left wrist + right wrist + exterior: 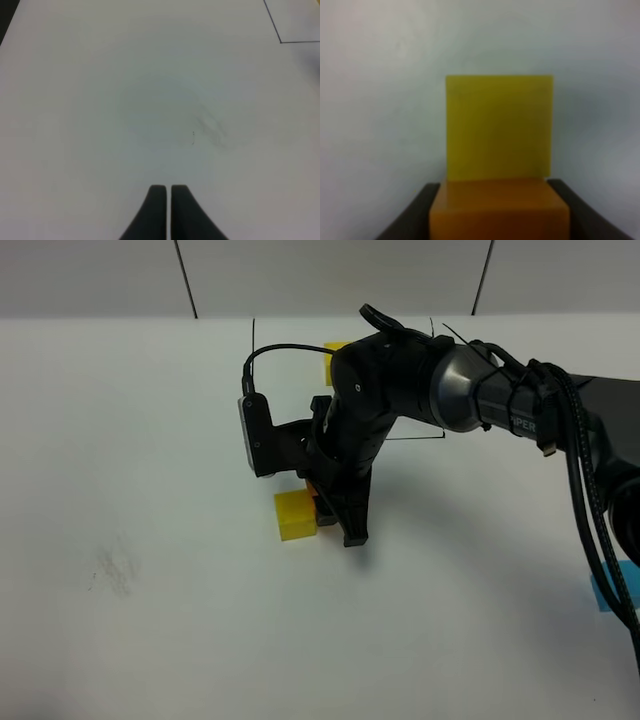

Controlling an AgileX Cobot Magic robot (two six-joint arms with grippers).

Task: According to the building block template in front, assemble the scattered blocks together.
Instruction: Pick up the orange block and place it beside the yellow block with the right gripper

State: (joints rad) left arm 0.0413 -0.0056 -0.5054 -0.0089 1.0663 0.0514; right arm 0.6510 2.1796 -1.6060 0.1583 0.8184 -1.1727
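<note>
A: Progress check. What do we log?

B: We see the right hand low at mid-frame, grasping the orange block between its fingers, down at the desk. From the right wrist, the orange face sits flush against the yellow block; no gap shows.

A: So is the first joint made?

B: We judge the yellow-orange row as good as formed, but not yet let go. Blue is what's left. A light blue patch sits at the lower right edge, half behind the cables and well apart from the pair. We take it for the third block, though we are not certain.

A: And the pattern?

B: The building block template is at upper centre, mostly hidden behind the right arm. Only a yellow corner and bits of its black outline show.

A: Other side?

B: The left hand is clenched and empty over bare desk, near a faint smudge.

A: Any writing?

B: There are white letters on the right arm. They seem to read "PIPER", with the start unclear. We see nothing on the blocks.
</note>
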